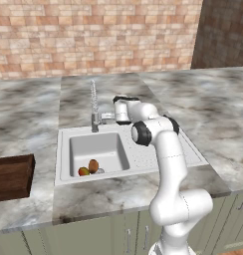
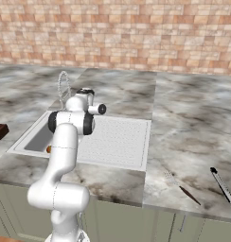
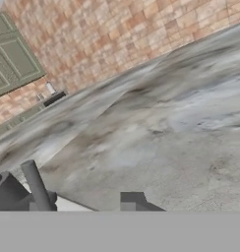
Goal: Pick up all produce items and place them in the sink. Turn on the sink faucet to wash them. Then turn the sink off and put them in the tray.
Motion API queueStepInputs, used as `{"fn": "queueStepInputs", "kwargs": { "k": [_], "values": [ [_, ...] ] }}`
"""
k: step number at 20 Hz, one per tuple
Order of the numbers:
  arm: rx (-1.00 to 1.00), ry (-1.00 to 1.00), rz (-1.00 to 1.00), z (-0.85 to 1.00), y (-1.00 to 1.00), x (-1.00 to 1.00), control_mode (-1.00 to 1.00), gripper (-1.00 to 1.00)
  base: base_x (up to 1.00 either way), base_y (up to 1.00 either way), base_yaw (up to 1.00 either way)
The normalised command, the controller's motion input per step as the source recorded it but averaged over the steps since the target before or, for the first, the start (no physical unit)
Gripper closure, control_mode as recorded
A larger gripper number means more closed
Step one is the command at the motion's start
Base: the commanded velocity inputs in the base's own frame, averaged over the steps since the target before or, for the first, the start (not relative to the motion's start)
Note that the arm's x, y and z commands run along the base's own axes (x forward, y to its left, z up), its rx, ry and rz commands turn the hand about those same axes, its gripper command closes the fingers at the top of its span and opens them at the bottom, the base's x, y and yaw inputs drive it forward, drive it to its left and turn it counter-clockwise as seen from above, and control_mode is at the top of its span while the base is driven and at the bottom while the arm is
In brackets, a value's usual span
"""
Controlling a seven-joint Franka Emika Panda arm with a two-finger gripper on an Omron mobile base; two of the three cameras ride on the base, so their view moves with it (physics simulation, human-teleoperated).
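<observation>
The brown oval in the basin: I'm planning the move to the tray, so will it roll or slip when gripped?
The brown oval looks smooth and rounded, so it may roll if nudged. It sits against the red-and-yellow-green fruit, which could shift too.

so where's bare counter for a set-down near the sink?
Free: marble right of the draining board, up to the utensils; also behind the faucet. Crowded: basin corner holding both produce items, and the tray at left.

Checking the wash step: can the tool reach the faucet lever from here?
Probably yes. The tool sits right beside the faucet base, nothing between them. Both produce items lie low in the sink, clear of it.
</observation>
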Motion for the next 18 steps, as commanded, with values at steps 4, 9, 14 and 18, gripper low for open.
{"fn": "queueStepInputs", "kwargs": {
  "k": [4,9,14,18],
  "values": [
    [0.03,0.04,-0.03,-0.30,-0.50,0.06,-1.00,1.00,0.00,0.00,0.00],
    [0.00,0.04,-0.03,-0.26,-0.50,0.00,-1.00,1.00,0.00,0.00,0.00],
    [0.02,0.02,-0.04,-0.36,-0.68,0.00,-1.00,1.00,0.00,0.00,0.00],
    [0.03,0.00,-0.05,-0.40,-0.72,0.00,-1.00,1.00,0.00,0.00,0.00]
  ]
}}
